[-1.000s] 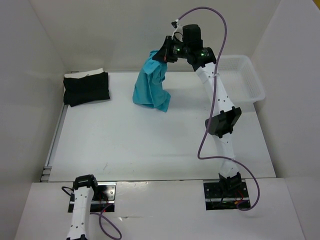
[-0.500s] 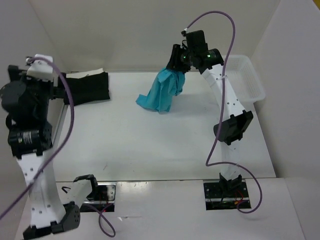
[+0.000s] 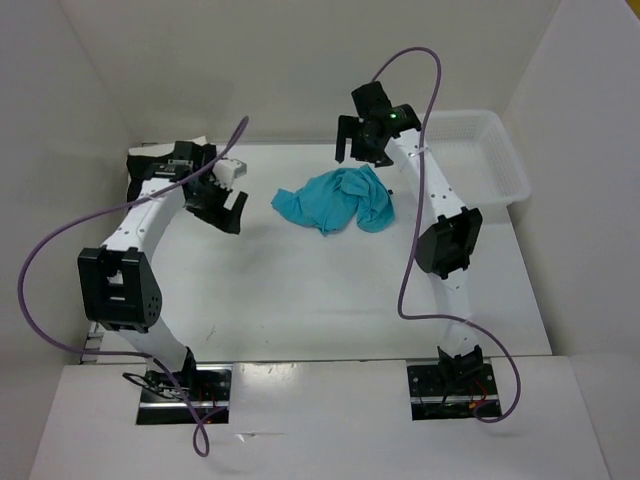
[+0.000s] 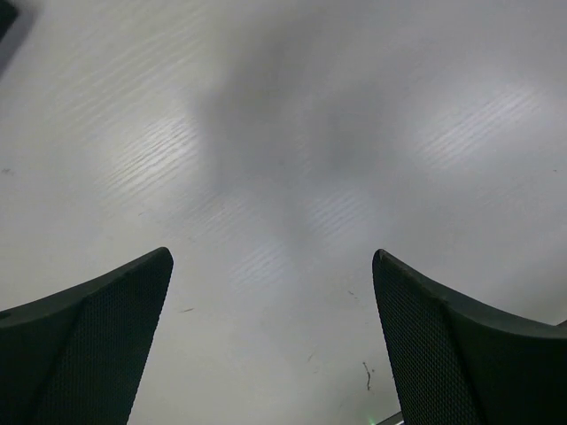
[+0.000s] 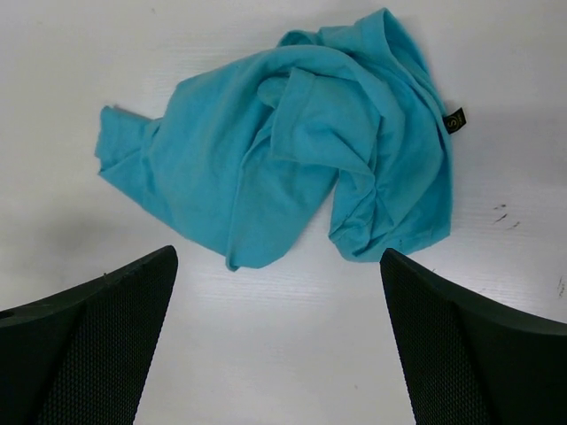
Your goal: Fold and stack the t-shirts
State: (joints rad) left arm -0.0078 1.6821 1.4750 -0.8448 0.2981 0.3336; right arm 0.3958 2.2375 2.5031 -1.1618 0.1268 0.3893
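Turquoise shirt [image 3: 335, 198] lies crumpled on the tabletop [image 3: 300, 290], far centre, touching neither hand. Right hand [image 3: 358, 150] is spread wide and empty, just above its far edge. Left hand [image 3: 222, 208] is spread over bare tabletop to its left. Black shirt [image 3: 140, 168] is far left, partly hidden.

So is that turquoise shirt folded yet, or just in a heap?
In a heap, not folded. The turquoise t-shirt lies bunched and creased on the table, its edges overlapping unevenly.
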